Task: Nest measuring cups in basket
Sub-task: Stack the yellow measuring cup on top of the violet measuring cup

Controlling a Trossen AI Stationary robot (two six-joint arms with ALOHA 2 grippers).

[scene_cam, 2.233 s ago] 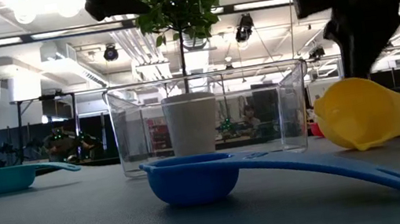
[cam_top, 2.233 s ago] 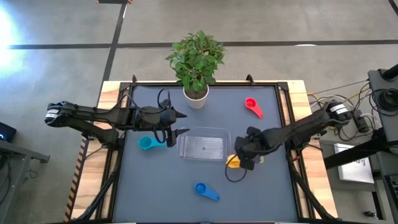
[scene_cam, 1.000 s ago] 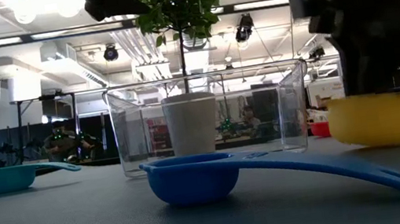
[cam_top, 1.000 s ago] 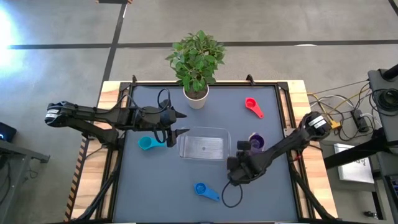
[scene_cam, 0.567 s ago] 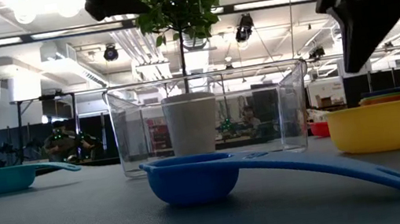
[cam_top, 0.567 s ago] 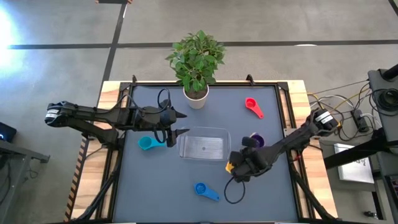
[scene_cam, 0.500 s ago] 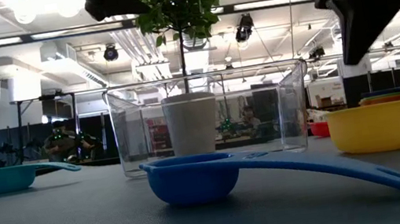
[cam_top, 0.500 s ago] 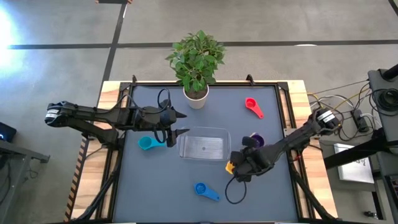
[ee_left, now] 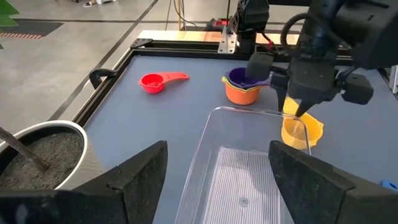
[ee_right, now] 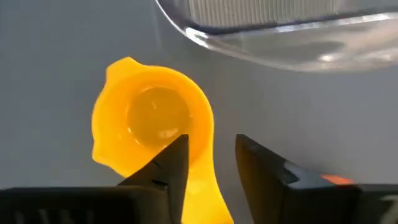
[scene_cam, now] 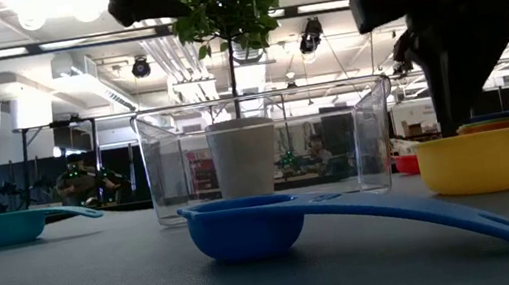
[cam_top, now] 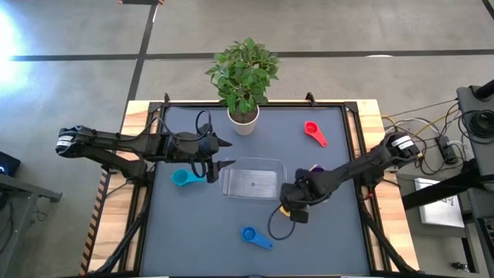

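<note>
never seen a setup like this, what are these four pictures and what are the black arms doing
These are four cameras on one moment. One looks down on the table, one sits at table height, and one rides on each arm's wrist. Two robot arms work here, each ending in a two-finger tool.

The left tool hangs open beside the clear basket, holding nothing. The right tool is over the yellow cup, its fingers open astride the handle, not gripping.

Also on the table: a blue cup, a teal cup, a red cup, a purple cup nested in an orange cup, and a potted plant.
</note>
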